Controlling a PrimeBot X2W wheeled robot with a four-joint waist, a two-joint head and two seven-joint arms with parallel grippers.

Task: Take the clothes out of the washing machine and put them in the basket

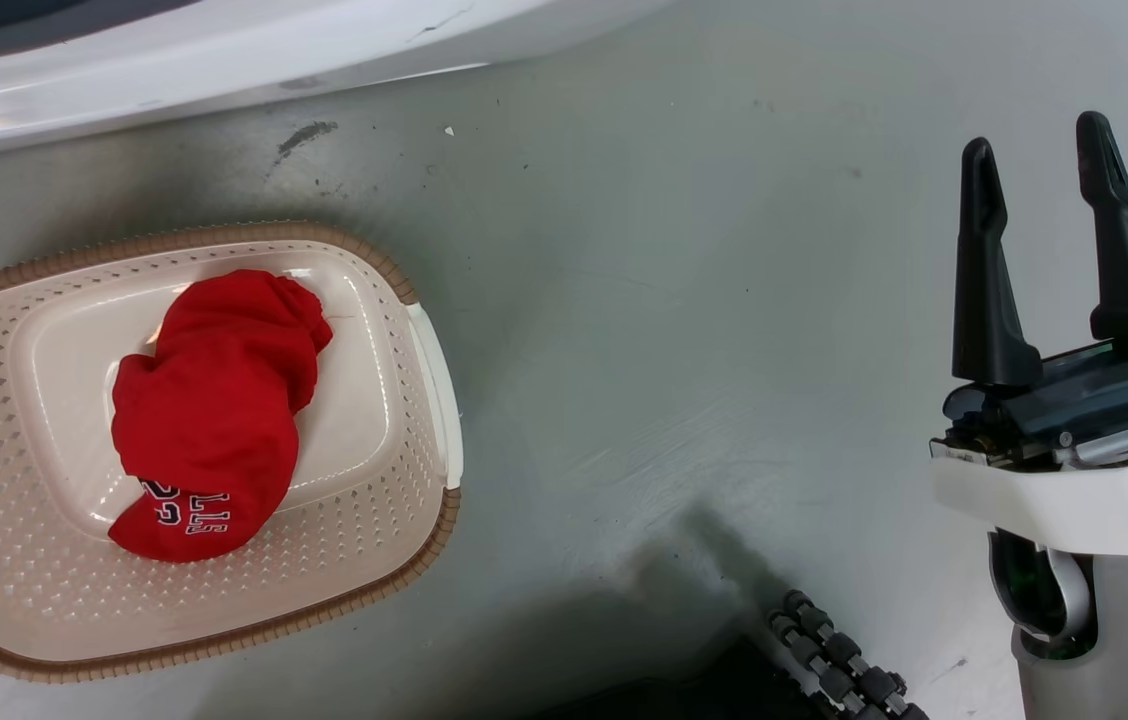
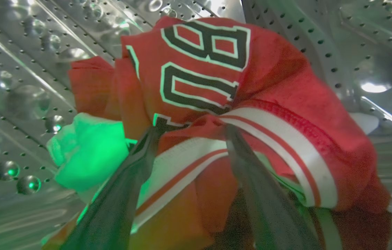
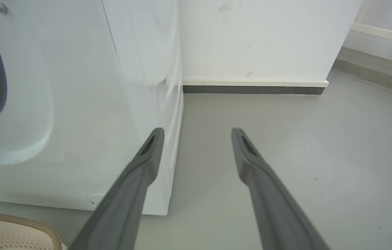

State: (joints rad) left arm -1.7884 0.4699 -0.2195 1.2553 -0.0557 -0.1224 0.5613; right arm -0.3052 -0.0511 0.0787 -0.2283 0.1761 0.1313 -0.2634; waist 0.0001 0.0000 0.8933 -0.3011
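Note:
In the left wrist view, a red garment [image 2: 258, 80] with black-and-white lettering and white-and-red striped trim lies bunched in the perforated steel drum [image 2: 25, 69] of the washing machine. My left gripper [image 2: 190, 128] is open, its fingertips pressed into the fabric with a fold of trim between them. Another red garment [image 1: 214, 410] lies in the cream basket [image 1: 224, 235] on the floor at the left of the head view. My right gripper [image 1: 1036, 140] stands open and empty over the bare floor, to the right of the machine's white front [image 3: 78, 86].
A pale cloth [image 2: 88, 152], lit green, lies beside the red garment in the drum. The basket's corner [image 3: 8, 229] sits just below the machine's front. A white wall with a dark skirting [image 3: 251, 89] stands behind. A black roller [image 1: 834, 660] of my base shows at the bottom.

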